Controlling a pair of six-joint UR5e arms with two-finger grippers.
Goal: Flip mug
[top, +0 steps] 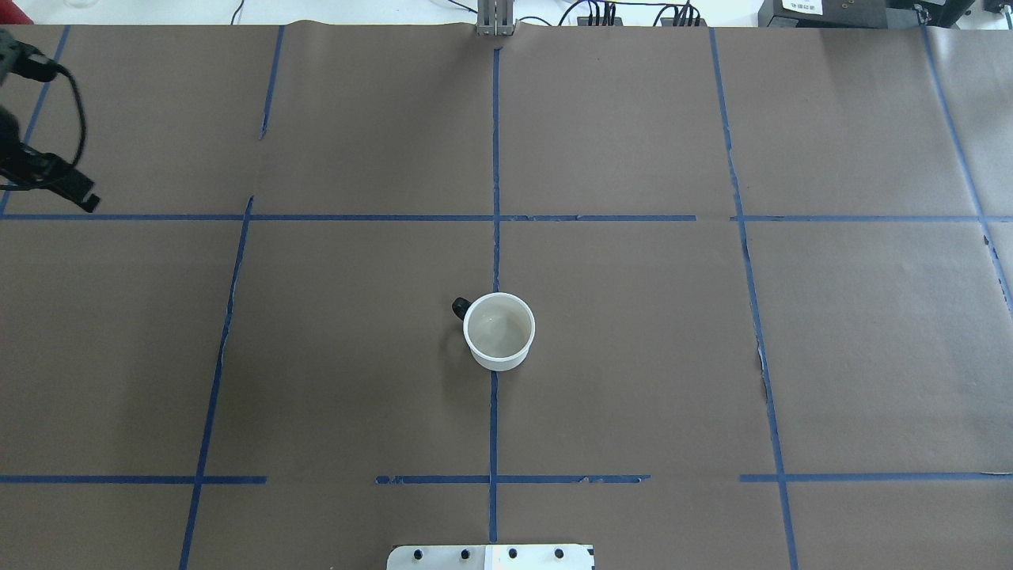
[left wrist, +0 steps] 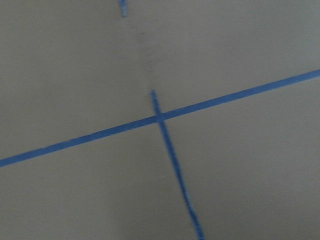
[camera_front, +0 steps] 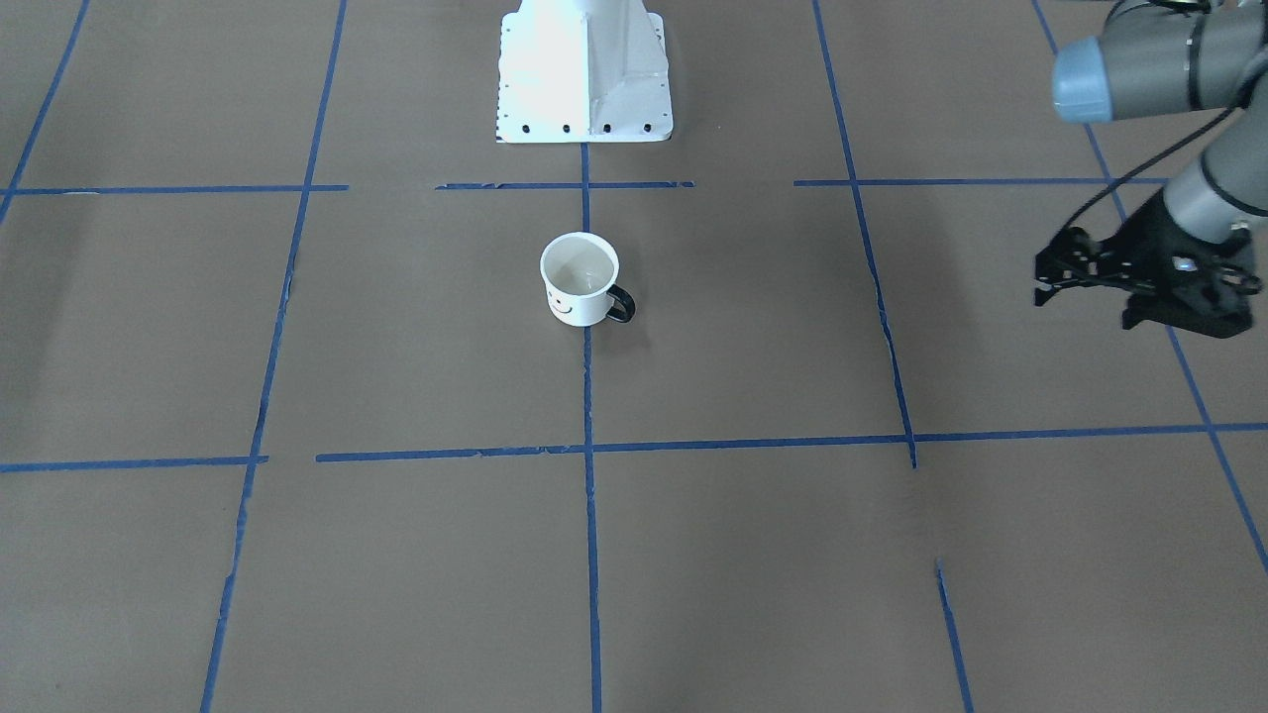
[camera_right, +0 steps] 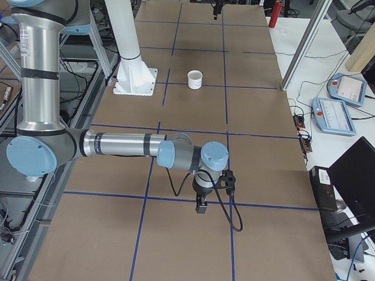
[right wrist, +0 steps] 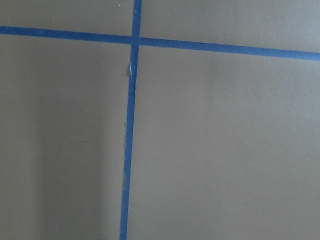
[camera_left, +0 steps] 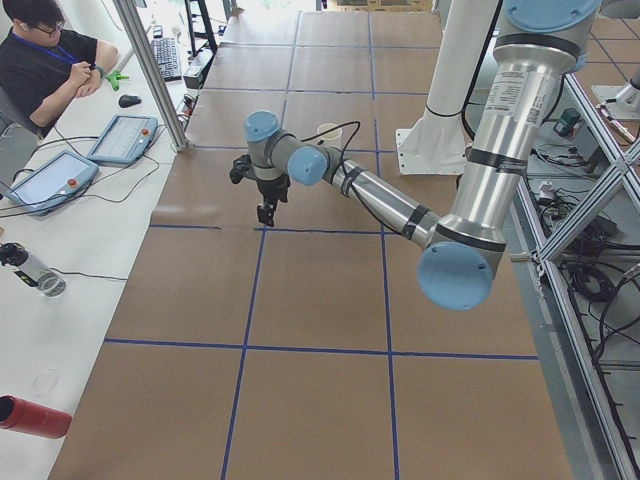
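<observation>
Status of the flip: the mug (camera_front: 581, 282) stands upright, mouth up, at the middle of the counter (camera_front: 396, 347), so I judge the flip either complete or not begun. My left fingers (camera_front: 1065, 267) and right fingers (camera_right: 201, 205) hang well apart from it, empty. Both are spread wide open.

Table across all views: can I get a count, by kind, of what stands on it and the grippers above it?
mug: 1
grippers: 2, the left gripper and the right gripper
white robot base: 1
Total: 4
</observation>
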